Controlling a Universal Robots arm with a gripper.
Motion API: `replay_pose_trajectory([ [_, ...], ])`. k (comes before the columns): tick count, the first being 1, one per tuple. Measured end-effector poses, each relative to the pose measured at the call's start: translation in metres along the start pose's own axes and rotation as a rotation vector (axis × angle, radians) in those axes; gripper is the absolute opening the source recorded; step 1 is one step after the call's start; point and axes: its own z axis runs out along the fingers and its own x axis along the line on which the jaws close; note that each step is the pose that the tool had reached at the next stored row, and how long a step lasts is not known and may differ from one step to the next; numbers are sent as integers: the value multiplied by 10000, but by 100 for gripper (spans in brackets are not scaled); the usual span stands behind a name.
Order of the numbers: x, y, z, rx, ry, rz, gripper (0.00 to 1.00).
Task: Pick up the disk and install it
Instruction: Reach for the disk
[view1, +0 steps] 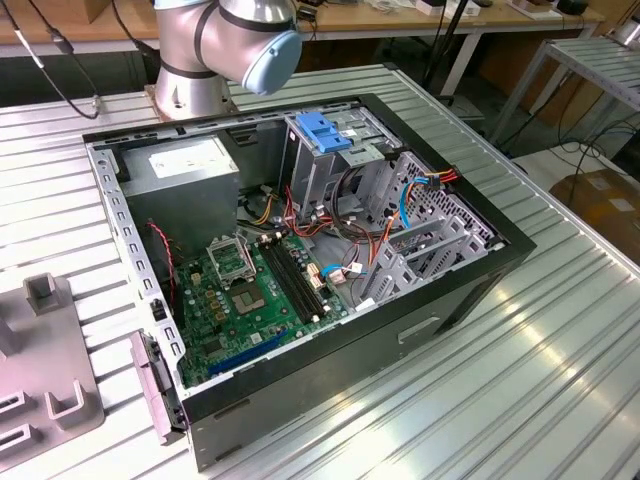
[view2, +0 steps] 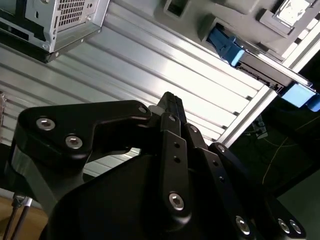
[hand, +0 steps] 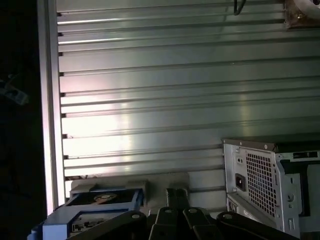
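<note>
On the exterior view's left sits a grey slotted holder (view1: 48, 385). In the middle is the open computer case (view1: 470, 290), its motherboard (view1: 250, 290) facing up and its drive cage (view1: 330, 170) topped by a blocky blue tab (view1: 325, 130). Toward the exterior view's right lies bare ribbed surface (view1: 540, 370).

My jaws (hand: 176, 196) are pressed together and pinch nothing. In the first wrist view the disk (hand: 97, 210) (grey metal framed in its blue carrier) stands upright in a grey fixture (hand: 131, 179) just beside my jaw tips, with the case's vented rear on the other side of them. I hang apart from the disk, not touching it.

In the second wrist view its side, blue at both ends (view2: 227, 46), runs along the ribs, so I judge the long axis lies that way, though I cannot be sure. The edge rail (hand: 50, 125) passes close by the disk, so that side is tight. The open room is the ribbed stretch between disk and case.
</note>
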Motion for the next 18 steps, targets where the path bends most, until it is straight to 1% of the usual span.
replay_pose_trajectory([
  [2, 201, -15, -6, 1, 2, 2, 10],
  [4, 332, -45, -11, 1, 1, 1, 10],
  [6, 442, -107, -16, 0, 1, 0, 10],
  [8, 503, -144, -19, 0, 0, 1, 10],
  [9, 551, -172, -21, 0, 1, 1, 10],
  [11, 603, -200, -24, 1, 0, 0, 10],
  [13, 697, -239, -28, 1, 1, 1, 10],
  [15, 831, -299, -34, 1, 1, 0, 10],
  [18, 982, -379, -41, 1, 1, 1, 10],
])
